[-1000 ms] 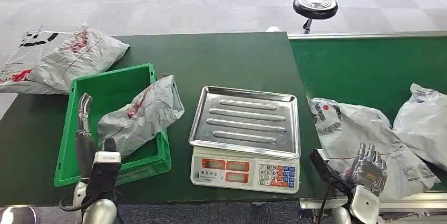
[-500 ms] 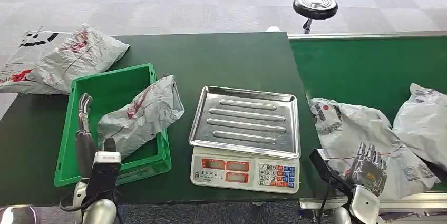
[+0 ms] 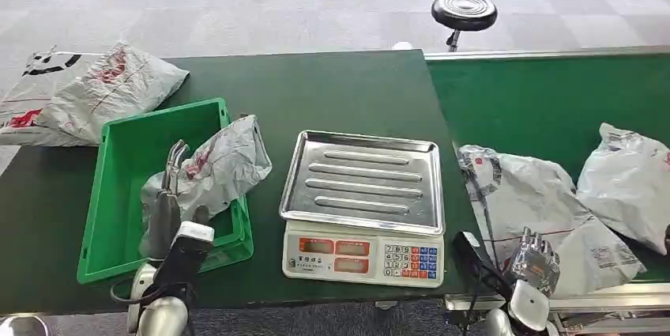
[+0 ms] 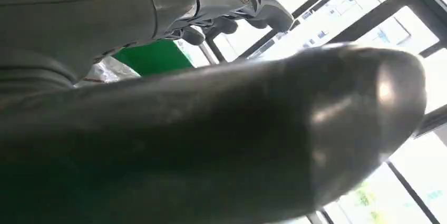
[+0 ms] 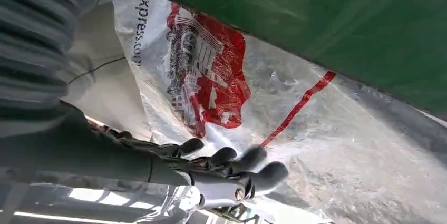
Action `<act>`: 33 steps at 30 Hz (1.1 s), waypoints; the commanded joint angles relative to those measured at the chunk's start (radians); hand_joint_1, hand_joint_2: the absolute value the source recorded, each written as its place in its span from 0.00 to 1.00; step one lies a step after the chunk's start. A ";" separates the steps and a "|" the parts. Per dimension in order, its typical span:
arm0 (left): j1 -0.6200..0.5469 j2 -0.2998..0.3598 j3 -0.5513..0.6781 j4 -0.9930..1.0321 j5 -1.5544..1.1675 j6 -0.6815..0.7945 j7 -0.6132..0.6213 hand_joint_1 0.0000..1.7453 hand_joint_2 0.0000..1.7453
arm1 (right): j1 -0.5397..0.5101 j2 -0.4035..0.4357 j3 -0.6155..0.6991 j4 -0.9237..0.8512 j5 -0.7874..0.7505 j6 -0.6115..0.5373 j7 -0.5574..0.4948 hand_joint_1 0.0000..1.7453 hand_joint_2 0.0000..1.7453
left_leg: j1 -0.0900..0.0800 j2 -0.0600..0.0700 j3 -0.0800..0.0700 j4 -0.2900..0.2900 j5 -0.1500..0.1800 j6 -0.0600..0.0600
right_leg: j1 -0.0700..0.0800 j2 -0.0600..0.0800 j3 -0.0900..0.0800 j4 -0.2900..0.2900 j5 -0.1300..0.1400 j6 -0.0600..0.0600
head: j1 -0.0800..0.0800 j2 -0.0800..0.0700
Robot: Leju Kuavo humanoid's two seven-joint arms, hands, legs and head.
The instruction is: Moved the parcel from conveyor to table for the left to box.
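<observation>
A grey parcel [image 3: 525,194] with red print lies on the green conveyor [image 3: 545,99] near its front edge, seen close up as the grey parcel [image 5: 316,129] in the right wrist view. My right hand [image 3: 535,261] hovers at that parcel's near edge, fingers [image 5: 232,161] spread and holding nothing. My left hand [image 3: 167,205] stands upright over the green box [image 3: 118,194], fingers apart, right beside the grey parcel [image 3: 217,166] that lies in the box and leans over its right wall. In the left wrist view my left hand [image 4: 211,145] holds nothing.
A weighing scale [image 3: 362,198] with a steel tray stands between box and conveyor. Two more parcels [image 3: 87,91] lie at the table's far left. Another parcel [image 3: 628,186] rests on the conveyor at right. A black stool [image 3: 464,12] stands on the floor behind.
The camera has shifted slightly. My left hand has moved right across the box to the side of the parcel in it. My right hand stays at the conveyor parcel.
</observation>
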 commanded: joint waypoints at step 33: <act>-0.029 0.012 -0.040 0.068 -0.015 -0.030 0.011 0.00 0.00 | 0.029 0.031 0.012 0.120 -0.066 0.007 -0.054 1.00 1.00 | 0.004 -0.001 0.006 -0.001 0.001 0.000 | 0.004 -0.001 0.007 -0.002 0.002 -0.004 | 0.000 0.000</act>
